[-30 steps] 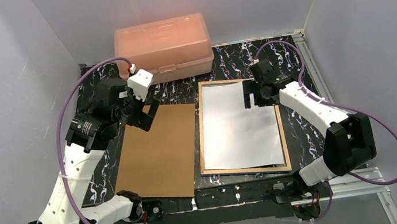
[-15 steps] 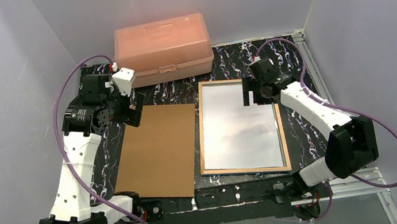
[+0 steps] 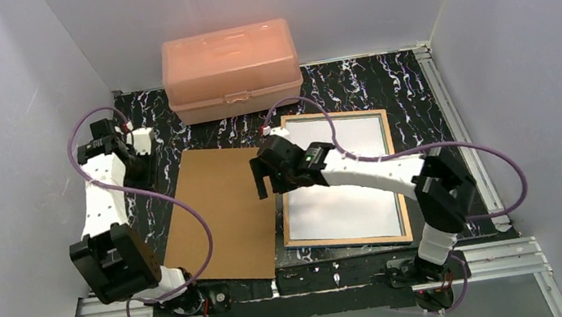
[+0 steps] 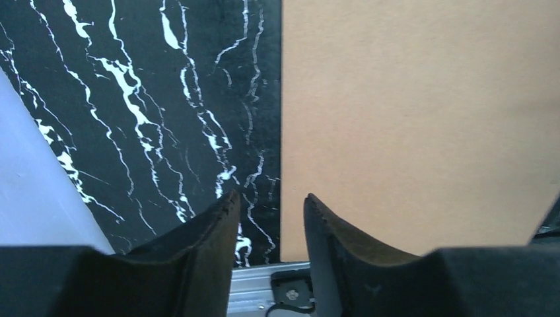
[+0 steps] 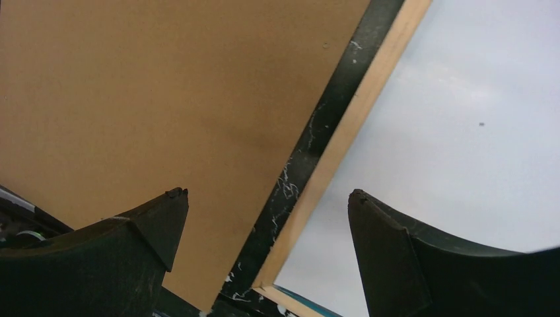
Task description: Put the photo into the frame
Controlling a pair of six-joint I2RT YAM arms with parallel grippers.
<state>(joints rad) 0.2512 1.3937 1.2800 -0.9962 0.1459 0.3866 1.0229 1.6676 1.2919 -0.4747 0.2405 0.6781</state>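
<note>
The frame (image 3: 346, 241) lies face down right of centre, its light wood back edge up. Inside the rim lies the photo (image 3: 342, 212), plain white side up, flat. My right gripper (image 3: 269, 186) hangs open above the frame's left rim. In the right wrist view that rim (image 5: 343, 132) runs between the wide-apart jaws (image 5: 267, 192), with the photo (image 5: 462, 99) on one side. My left gripper (image 3: 140, 170) is drawn back at the table's left side. Its jaws (image 4: 270, 195) stand narrowly apart with nothing between them.
A brown backing board (image 3: 224, 215) lies flat left of the frame, a thin strip of black marbled table between them; it also shows in both wrist views (image 4: 422, 119) (image 5: 165, 86). A peach plastic box (image 3: 231, 68) stands at the back. Grey walls enclose the table.
My right gripper swung from the frame's far right corner to its left rim. The left arm pulled back to the left, off the board's corner, and its jaws narrowed.
</note>
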